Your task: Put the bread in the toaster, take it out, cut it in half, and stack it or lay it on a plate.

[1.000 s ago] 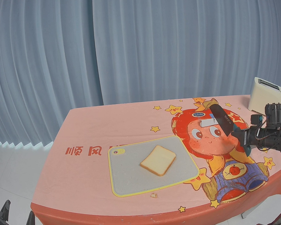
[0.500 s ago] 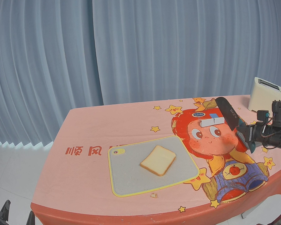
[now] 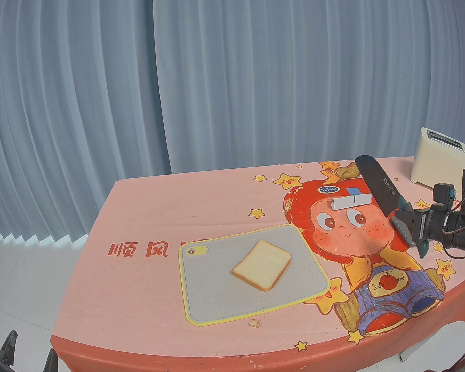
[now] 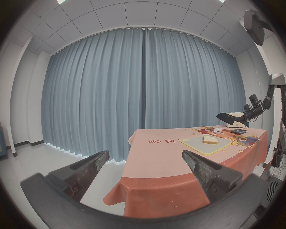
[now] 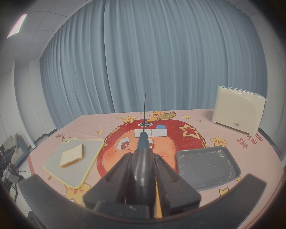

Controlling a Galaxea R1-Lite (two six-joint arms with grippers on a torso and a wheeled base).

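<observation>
A pale slice of bread (image 3: 261,265) (image 5: 72,155) lies flat on the grey, yellow-rimmed cutting board (image 3: 212,288) (image 5: 89,149) near the table's front. My right gripper (image 3: 413,228) (image 5: 143,162) hovers over the table's right side, shut on the teal handle of a dark-bladed knife (image 3: 379,184) (image 5: 144,113). The blade points up and away, towards the curtain. The cream toaster (image 3: 442,160) (image 5: 238,113) stands at the far right corner. A dark grey plate (image 5: 207,165) lies in front of the toaster. My left gripper (image 4: 146,155) (image 3: 29,355) hangs open, low and off the table's front left.
A small white and blue block (image 3: 352,201) rests on the printed pink tablecloth between board and toaster. A crumb (image 3: 254,323) lies by the board's front edge. Grey curtains hang behind the table. The table left of the board is bare cloth.
My right gripper has drawn back to the right with the knife, and the blade now stands a little higher. Bread, board and left gripper have not moved.
</observation>
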